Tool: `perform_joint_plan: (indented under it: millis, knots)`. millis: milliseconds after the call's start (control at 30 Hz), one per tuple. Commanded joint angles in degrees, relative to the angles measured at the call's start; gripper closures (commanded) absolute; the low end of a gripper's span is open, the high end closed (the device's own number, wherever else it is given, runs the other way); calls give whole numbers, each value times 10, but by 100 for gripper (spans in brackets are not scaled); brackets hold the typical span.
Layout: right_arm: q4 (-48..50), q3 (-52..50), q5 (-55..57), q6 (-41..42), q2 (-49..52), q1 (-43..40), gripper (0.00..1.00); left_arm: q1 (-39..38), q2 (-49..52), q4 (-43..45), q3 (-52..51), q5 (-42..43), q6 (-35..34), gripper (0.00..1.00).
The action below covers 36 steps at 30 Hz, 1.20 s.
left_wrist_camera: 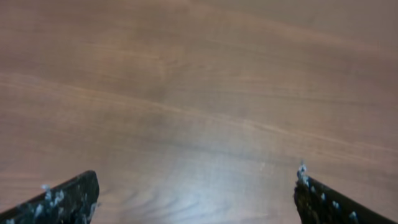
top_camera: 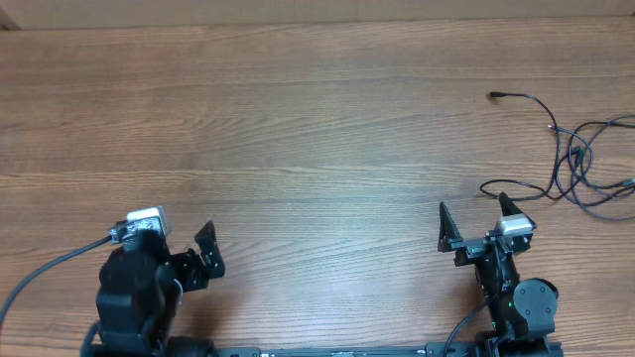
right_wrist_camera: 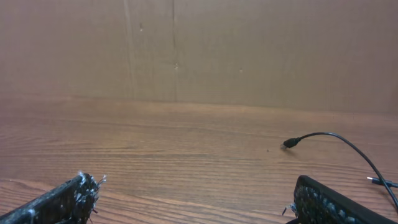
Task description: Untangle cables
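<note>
The cables (top_camera: 580, 159) are thin black cords tangled in loose loops at the far right of the wooden table, with one plug end (top_camera: 494, 95) reaching left and a loop (top_camera: 486, 186) near my right arm. One cord with its plug also shows in the right wrist view (right_wrist_camera: 323, 138). My right gripper (top_camera: 476, 213) is open and empty, just left of and nearer than the tangle; its fingers show in the right wrist view (right_wrist_camera: 193, 193). My left gripper (top_camera: 203, 260) is open and empty at the near left, over bare wood (left_wrist_camera: 196, 193).
The wooden table (top_camera: 298, 129) fills the view. A brown wall (right_wrist_camera: 199, 50) stands behind its far edge. A thick black arm cable (top_camera: 50, 268) runs off the near left corner.
</note>
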Motion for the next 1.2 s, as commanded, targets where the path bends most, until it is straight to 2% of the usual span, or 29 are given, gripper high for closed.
perform_joint_plan:
  millis: [0, 267, 500, 633, 767, 933, 1167]
  knots:
    - [2, -6, -1, -3, -6, -1, 0, 15, -61, 83, -99, 28, 34, 0]
    - [2, -6, -1, -3, -6, -1, 0, 24, -202, 353, -294, 47, 39, 0]
    - [2, -6, -1, -3, -6, -1, 0, 29, -243, 580, -388, 49, 133, 0]
    - [2, -6, -1, -3, -6, -1, 0, 36, -243, 651, -423, 69, 186, 0]
    - [2, -6, -1, -3, -6, -1, 0, 37, -243, 589, -427, 101, 211, 0]
    - [2, -6, -1, -3, -6, -1, 0, 38, -243, 466, -427, 106, 213, 0]
    - [2, -6, -1, -3, -6, -1, 0, 38, -243, 467, -427, 109, 200, 0]
